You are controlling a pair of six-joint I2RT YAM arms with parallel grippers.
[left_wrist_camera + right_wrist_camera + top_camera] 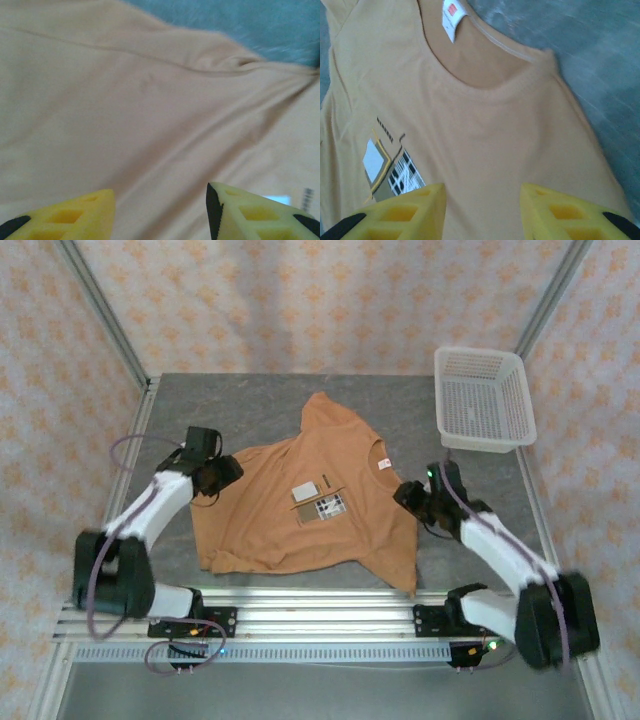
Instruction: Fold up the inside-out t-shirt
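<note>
The t-shirt point(290, 525) lies spread on the grey table, orange-tan, with a white label point(381, 464) at the neckline and a pale print patch point(320, 502) mid-chest. My left gripper point(226, 474) hovers at the shirt's left edge. In the left wrist view its yellow fingers point(75, 215) stand apart over wrinkled cloth point(150, 110), nothing between them. My right gripper point(408, 494) is at the shirt's right side near the collar. Its gripper point(482, 212) is open above the cloth below the neckline point(490, 90), with the label point(454, 17) and print point(390, 165) ahead.
A white mesh basket point(483, 398) stands at the back right corner of the table point(250, 405). Metal frame posts and patterned walls enclose the table. An aluminium rail point(320, 615) runs along the near edge between the arm bases.
</note>
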